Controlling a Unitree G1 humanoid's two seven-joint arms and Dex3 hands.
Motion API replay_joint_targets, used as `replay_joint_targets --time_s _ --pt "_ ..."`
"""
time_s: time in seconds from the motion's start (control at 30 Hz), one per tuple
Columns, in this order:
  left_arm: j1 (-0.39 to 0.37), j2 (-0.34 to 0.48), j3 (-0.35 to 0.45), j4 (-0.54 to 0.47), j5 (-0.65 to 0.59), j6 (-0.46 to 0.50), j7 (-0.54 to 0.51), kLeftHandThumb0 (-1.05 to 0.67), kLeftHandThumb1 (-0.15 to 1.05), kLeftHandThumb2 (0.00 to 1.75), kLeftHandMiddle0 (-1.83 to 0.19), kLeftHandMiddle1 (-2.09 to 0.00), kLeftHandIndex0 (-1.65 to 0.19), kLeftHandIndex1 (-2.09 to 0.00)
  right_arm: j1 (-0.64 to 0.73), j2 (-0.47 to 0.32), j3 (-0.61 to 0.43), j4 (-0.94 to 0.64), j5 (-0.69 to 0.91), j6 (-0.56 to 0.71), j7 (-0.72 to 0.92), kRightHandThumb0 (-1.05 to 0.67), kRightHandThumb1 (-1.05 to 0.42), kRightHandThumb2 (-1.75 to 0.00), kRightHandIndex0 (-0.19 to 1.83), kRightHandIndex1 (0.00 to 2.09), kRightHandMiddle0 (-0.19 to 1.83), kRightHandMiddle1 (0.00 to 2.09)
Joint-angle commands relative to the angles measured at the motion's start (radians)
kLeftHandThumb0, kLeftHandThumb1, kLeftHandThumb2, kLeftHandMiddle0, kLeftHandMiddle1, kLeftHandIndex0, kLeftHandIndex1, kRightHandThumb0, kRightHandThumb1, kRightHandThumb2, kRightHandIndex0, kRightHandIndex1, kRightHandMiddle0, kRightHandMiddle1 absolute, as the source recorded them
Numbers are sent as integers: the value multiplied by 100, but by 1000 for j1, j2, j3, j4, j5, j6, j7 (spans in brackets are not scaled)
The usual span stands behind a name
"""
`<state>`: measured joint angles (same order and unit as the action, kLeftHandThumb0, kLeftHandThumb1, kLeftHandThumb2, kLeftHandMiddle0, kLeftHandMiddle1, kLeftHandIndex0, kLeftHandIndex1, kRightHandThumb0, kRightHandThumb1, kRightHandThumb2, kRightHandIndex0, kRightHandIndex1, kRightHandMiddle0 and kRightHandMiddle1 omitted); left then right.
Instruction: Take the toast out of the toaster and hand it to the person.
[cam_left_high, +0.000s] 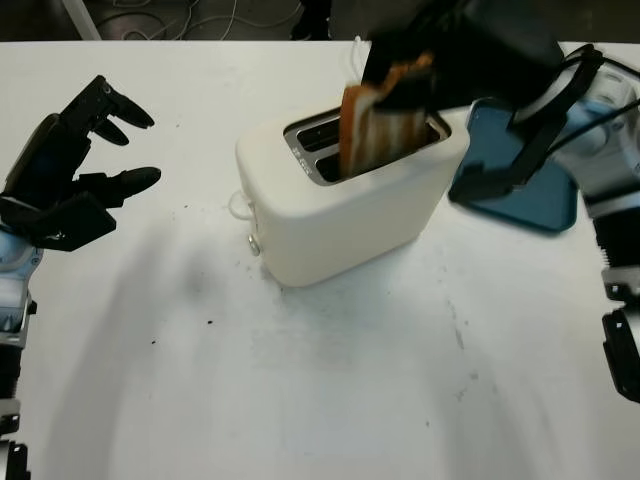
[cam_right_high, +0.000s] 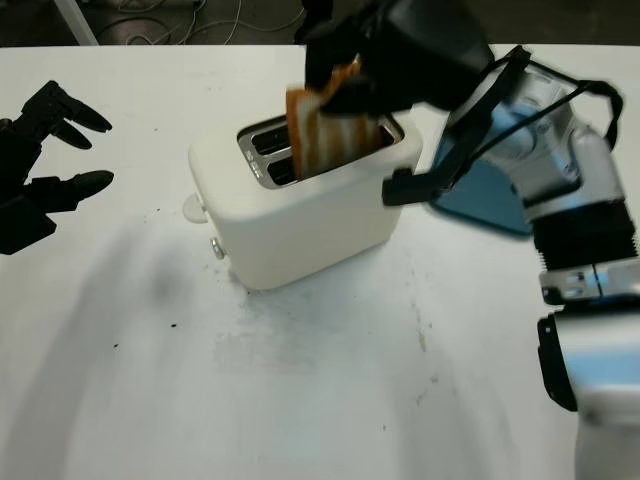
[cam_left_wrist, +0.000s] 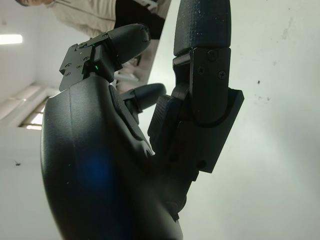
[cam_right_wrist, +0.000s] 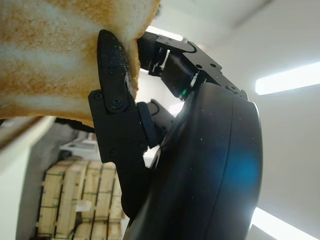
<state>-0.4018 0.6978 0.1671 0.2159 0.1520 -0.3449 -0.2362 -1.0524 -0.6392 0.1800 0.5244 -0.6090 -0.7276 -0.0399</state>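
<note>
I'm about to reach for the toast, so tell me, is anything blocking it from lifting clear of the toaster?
Nothing visible blocks it. The right hand already grips the top of the toast, which is partly raised from the front slot of the white toaster. The space above the slot is free. The left hand is open, off to the toaster's left.

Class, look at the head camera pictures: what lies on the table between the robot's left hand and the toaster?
Only bare white table with a few dark crumbs separates the open left hand from the toaster, seen in both eye views.
</note>
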Motion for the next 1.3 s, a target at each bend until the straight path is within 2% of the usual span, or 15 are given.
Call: replay_joint_targets --time_s 0.0,0.2,0.27,0.37,0.5,0.63,0.73,0.9,1.07,1.27 --pt "18 -9 6 -2 -6 -14 6 -105 92 40 0 -172 0 -151 -38 -1 -12 36 -3 -4 -26 -48 -92 -24 110 175 83 175" --pt "20 -11 9 -6 -6 -7 6 -105 92 40 0 -174 0 -151 -118 -6 -26 158 17 6 -68 -42 -92 -15 111 175 86 174" --pt "21 -11 10 -9 -6 -2 4 -105 92 40 0 -174 0 -151 -144 -7 -36 197 46 7 -48 -43 -92 -17 114 175 88 174" --pt "19 -13 11 -5 -7 -5 5 -105 92 40 0 -175 0 -152 -184 -4 -62 258 148 33 63 -44 -92 -21 113 175 87 175" --pt "17 -12 11 -2 -9 -7 2 -105 92 40 0 -174 0 -152 -255 -14 -89 358 212 108 145 -48 -92 -25 109 175 86 175" --pt "16 -14 10 2 -5 -14 6 -105 92 39 0 -173 0 -151 -336 -16 -103 483 216 208 117 -56 -92 -22 113 175 95 175" --pt "14 -16 11 10 -6 -25 8 -105 92 39 0 -174 0 -151 -371 1 -151 567 276 287 125 -55 -92 -18 113 175 96 175" --pt "14 -15 13 7 -8 -13 0 -105 92 38 0 -172 0 -151 -372 9 -194 639 333 380 105 -51 -92 -17 109 175 87 175" --pt "15 -12 10 0 -1 -5 -1 -105 92 39 0 -172 0 -151 -360 7 -196 685 339 442 63 -46 -92 -21 108 175 89 175" --pt "16 -16 9 3 1 -10 4 -105 92 40 0 -173 0 -151 -320 14 -197 716 344 462 24 -43 -92 -17 104 175 82 175"
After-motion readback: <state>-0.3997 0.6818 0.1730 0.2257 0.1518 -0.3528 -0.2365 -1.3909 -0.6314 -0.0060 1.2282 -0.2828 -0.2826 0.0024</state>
